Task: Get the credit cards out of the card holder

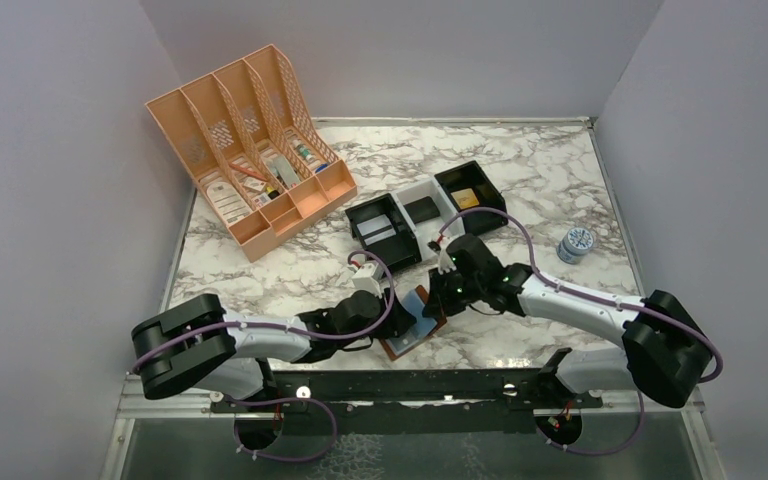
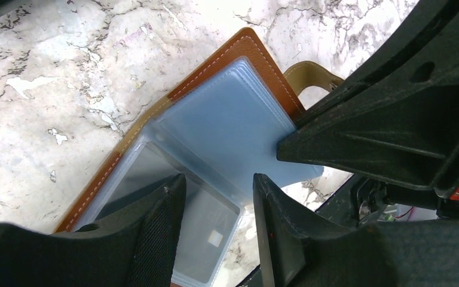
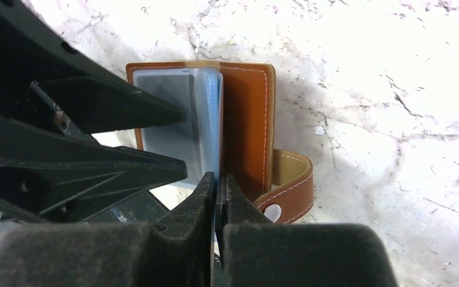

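The brown leather card holder (image 1: 407, 343) lies spread near the table's front edge, its snap tab (image 3: 290, 191) sticking out to one side. A grey credit card (image 2: 206, 233) with a small chip shows inside a clear sleeve. My left gripper (image 2: 218, 179) stands open just above that sleeve, one finger on either side. My right gripper (image 3: 217, 177) is shut on the edge of a thin blue-grey sheet (image 2: 233, 125) at the holder's (image 3: 248, 113) rim. I cannot tell whether that sheet is a card or a sleeve. Both grippers (image 1: 400, 318) (image 1: 438, 300) meet over the holder.
A row of black and white trays (image 1: 425, 215) sits just behind the holder. An orange file organizer (image 1: 250, 150) stands at the back left, and a small jar (image 1: 577, 243) at the right. The metal rail (image 1: 410, 385) at the table's front edge runs right below the holder.
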Motion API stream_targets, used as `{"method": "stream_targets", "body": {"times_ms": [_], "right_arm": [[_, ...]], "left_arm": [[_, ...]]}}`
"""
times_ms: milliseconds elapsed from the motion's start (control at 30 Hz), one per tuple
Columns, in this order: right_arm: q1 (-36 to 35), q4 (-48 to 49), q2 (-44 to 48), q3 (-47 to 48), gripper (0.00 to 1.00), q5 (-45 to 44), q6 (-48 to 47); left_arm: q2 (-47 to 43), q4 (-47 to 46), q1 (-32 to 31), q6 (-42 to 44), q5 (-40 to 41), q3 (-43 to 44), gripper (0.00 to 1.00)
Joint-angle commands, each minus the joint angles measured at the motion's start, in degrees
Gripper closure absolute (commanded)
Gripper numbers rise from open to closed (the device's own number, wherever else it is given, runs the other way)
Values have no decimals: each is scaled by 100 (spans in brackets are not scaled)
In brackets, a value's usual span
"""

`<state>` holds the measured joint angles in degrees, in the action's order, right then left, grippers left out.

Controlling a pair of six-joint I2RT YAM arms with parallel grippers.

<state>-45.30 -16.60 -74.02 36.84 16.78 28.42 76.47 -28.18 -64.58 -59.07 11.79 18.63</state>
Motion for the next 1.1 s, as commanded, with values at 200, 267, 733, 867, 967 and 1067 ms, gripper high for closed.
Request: {"method": "stream_targets", "body": {"times_ms": [200, 267, 733, 867, 967, 1067], "right_arm": [[34, 780, 602, -1208, 99, -1172, 1679], [34, 815, 615, -1415, 98, -1238, 1965], [30, -404, 1966, -642, 61, -1520, 908], [30, -442, 2170, -299, 61, -938, 515], [37, -82, 2125, -241, 61, -49, 332], [17, 329, 1812, -280, 62, 621, 286]], "left_arm": [[-939, -111, -37, 125, 214, -284, 45], [-1116, -37, -37, 132, 267, -395, 43], [-1538, 944, -36, 16, 467, -519, 44], [-1863, 1241, -37, -6, 699, -546, 44], [-2088, 1677, -37, -61, 929, -498, 43], [-2238, 2006, -37, -107, 1078, -475, 41]]}}
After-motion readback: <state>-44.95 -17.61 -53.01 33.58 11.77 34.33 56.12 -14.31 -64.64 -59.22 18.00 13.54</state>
